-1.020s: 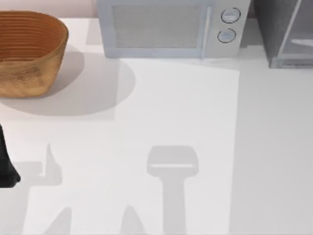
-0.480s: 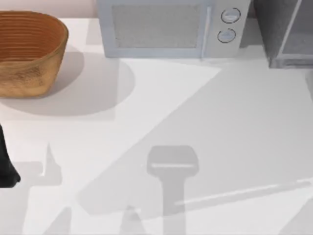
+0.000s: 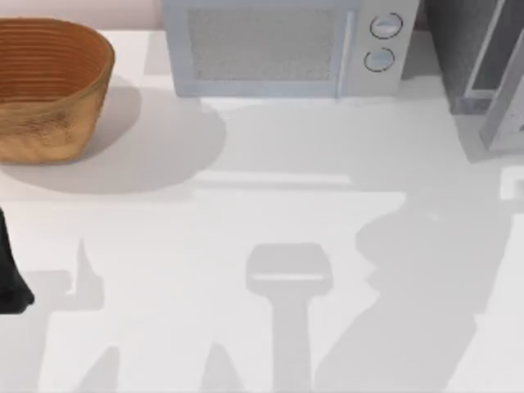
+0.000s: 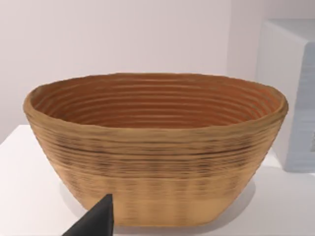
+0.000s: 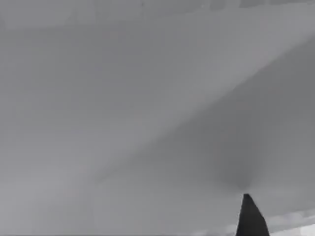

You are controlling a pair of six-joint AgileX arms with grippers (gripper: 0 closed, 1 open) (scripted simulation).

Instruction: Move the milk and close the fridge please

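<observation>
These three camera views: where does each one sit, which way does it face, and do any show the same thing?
Top view: above the table, looking down on the basket, microwave and fridge; the left arm is parked at the left edge.
Left wrist view: on the left arm, facing the basket; a dark fingertip shows.
Right wrist view: on the right arm, close to a plain grey surface; a dark fingertip shows.
Shared: top and left wrist views both show the basket and microwave.

You see a white table (image 3: 270, 205) crossed by soft grey shadows, a pale wall (image 4: 123, 34) behind it, and a light-grey microwave (image 3: 286, 45) at the back.
</observation>
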